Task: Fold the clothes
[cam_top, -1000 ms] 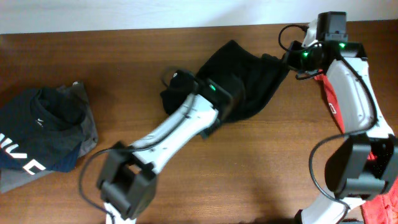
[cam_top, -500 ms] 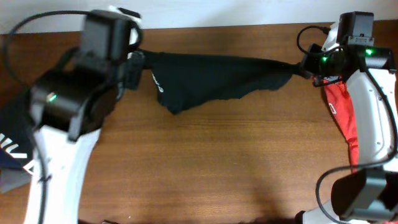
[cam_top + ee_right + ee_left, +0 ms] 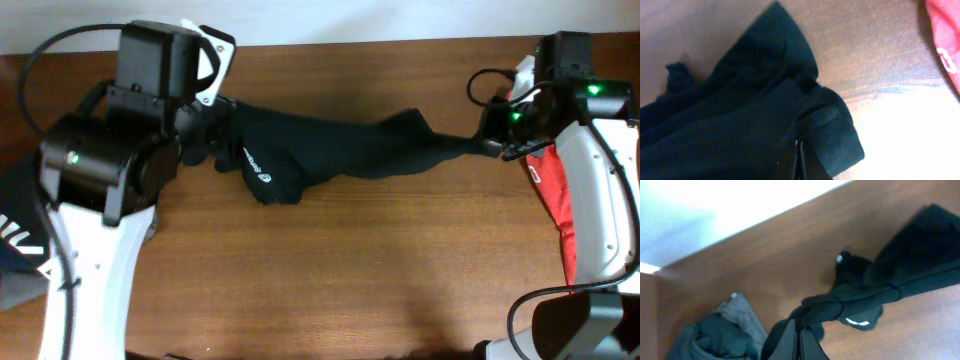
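Black garment (image 3: 340, 150) spans between both grippers over the table (image 3: 350, 280), pinched at each end. Left gripper (image 3: 799, 339): fingers pressed together on a bunched, ribbed edge at the garment's left end. Right gripper (image 3: 797, 160): fingers pressed together on a fabric edge at the garment's right end. White logo (image 3: 266, 180) shows on the garment's sagging lower-left part. Red garment (image 3: 555, 200) lies just right of the black garment. Pile of dark clothes (image 3: 20, 240) lies well to its left.
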Controlling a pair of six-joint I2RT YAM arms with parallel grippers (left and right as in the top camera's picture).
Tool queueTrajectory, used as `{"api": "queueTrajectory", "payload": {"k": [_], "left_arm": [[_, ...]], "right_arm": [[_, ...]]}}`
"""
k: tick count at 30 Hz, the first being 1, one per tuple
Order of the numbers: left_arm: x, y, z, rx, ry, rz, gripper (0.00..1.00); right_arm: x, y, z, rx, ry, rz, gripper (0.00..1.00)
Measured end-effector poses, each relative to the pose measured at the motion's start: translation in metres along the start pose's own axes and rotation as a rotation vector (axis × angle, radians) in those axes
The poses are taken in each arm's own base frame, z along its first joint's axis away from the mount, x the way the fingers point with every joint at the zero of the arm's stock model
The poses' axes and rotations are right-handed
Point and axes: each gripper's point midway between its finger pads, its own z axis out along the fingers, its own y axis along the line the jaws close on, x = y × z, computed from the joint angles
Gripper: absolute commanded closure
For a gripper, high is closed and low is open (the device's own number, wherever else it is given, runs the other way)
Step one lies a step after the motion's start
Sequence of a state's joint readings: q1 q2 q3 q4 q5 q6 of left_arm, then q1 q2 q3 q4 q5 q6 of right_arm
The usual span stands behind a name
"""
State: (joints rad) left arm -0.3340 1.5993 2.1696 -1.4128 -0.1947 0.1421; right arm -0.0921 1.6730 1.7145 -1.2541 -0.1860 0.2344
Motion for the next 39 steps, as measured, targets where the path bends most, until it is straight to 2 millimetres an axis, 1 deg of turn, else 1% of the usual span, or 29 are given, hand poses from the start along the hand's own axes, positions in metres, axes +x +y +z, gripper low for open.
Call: {"api": "queueTrajectory", "payload": {"k": [3, 5, 9, 12, 14, 15, 17, 19, 21, 23, 26, 32, 35, 39], "left_arm": [[0.01, -0.009, 0.025, 0.03, 0.085, 0.015, 1.0], [0.02, -0.015, 0.044, 0.048, 0.154, 0.027, 1.0], [0.034, -0.025, 0.078, 0.071, 0.264, 0.045, 1.0], [0.04, -0.029, 0.091, 0.08, 0.303, 0.052, 1.0], [0.04, -0.03, 0.093, 0.081, 0.309, 0.053, 1.0], [0.04, -0.03, 0.093, 0.081, 0.309, 0.053, 1.0], [0.04, -0.03, 0.093, 0.081, 0.308, 0.053, 1.0], [0.04, -0.03, 0.094, 0.081, 0.308, 0.053, 1.0], [0.04, -0.03, 0.094, 0.081, 0.308, 0.053, 1.0], [0.04, -0.03, 0.094, 0.081, 0.306, 0.052, 1.0], [0.039, -0.03, 0.094, 0.08, 0.303, 0.052, 1.0], [0.036, -0.029, 0.095, 0.079, 0.293, 0.05, 1.0], [0.036, -0.029, 0.095, 0.079, 0.293, 0.05, 1.0], [0.036, -0.029, 0.095, 0.079, 0.291, 0.05, 1.0]], "right_arm": [[0.008, 0.008, 0.009, 0.002, 0.03, -0.031, 0.9], [0.015, 0.008, 0.02, 0.009, 0.062, -0.038, 0.9], [0.031, -0.001, 0.054, 0.036, 0.155, -0.027, 0.91], [0.044, -0.01, 0.08, 0.059, 0.227, -0.016, 0.92], [0.052, -0.015, 0.094, 0.072, 0.268, -0.009, 0.92], [0.054, -0.017, 0.099, 0.075, 0.277, -0.008, 0.89], [0.055, -0.018, 0.106, 0.074, 0.277, -0.006, 0.82], [0.052, -0.017, 0.112, 0.059, 0.26, -0.017, 0.73], [0.049, -0.014, 0.118, 0.036, 0.241, -0.034, 0.67], [0.051, -0.013, 0.125, 0.018, 0.232, -0.046, 0.67], [0.06, -0.014, 0.141, -0.011, 0.235, -0.059, 0.67], [0.078, -0.007, 0.171, -0.117, 0.222, -0.087, 0.71], [0.083, -0.005, 0.177, -0.15, 0.22, -0.091, 0.71], [0.082, 0.0, 0.178, -0.177, 0.207, -0.1, 0.71]]}}
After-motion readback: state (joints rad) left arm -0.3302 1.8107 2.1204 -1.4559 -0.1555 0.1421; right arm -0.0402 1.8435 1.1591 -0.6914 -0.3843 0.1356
